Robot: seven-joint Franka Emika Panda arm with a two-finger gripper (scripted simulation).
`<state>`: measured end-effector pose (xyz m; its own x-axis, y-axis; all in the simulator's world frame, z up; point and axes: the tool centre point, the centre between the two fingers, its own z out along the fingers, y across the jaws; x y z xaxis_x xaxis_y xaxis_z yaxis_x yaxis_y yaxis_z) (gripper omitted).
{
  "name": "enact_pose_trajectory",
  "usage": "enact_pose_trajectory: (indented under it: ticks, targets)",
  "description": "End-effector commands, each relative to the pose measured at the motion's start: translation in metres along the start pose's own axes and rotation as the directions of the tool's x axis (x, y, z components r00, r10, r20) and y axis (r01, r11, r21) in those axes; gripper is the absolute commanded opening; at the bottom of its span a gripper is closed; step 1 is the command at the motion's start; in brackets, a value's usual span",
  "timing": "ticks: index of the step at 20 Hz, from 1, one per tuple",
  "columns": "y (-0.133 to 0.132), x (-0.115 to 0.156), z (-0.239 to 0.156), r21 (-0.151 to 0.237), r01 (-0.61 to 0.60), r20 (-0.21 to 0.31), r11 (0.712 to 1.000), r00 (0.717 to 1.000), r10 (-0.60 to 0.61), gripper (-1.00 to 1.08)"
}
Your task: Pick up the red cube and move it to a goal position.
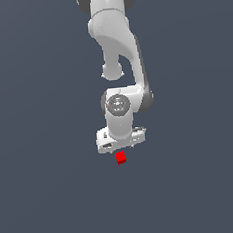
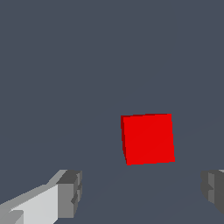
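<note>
Item: gripper (image 2: 140, 192), white body with grey fingers (image 2: 70, 192), spread wide and holding nothing; the wrist view shows one finger pad at each side of the frame with bare floor between them. Carrier: single white arm (image 1: 116, 48), wrist pointed downward, entering the exterior view from its upper edge. Item: red cube (image 2: 147, 138), small, plain, bright red, resting flat on the dark grey surface (image 1: 45, 194); no table edges or corners are visible in either view, so its position can only be given as just beyond the gripper, close under the hand in the exterior view and slightly turned relative to the line of the fingers. Contact: none; cube and fingers stand apart. No goal marker can be seen. Step in hand, by judgement: the approach, with the grasp not yet made. Next move, by judgement: bring the open fingers forward and down so the cube sits squarely between the pads, correct the small sideways offset, match the cube's slight turn, then close; a misaligned descent risks a finger landing on the cube's top or nudging it aside.
</note>
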<state>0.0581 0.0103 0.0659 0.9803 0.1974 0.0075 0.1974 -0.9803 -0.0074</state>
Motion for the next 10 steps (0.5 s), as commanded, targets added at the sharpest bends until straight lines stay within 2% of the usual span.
enact_pose_trajectory:
  ticks: [1, 10]
  targets:
    - [0.004, 0.007, 0.015, -0.002, 0.024, 0.002, 1.000, 1.000, -0.024, 1.00]
    - [0.011, 0.022, 0.045, -0.007, 0.069, 0.008, 0.998, 0.998, -0.069, 1.00]
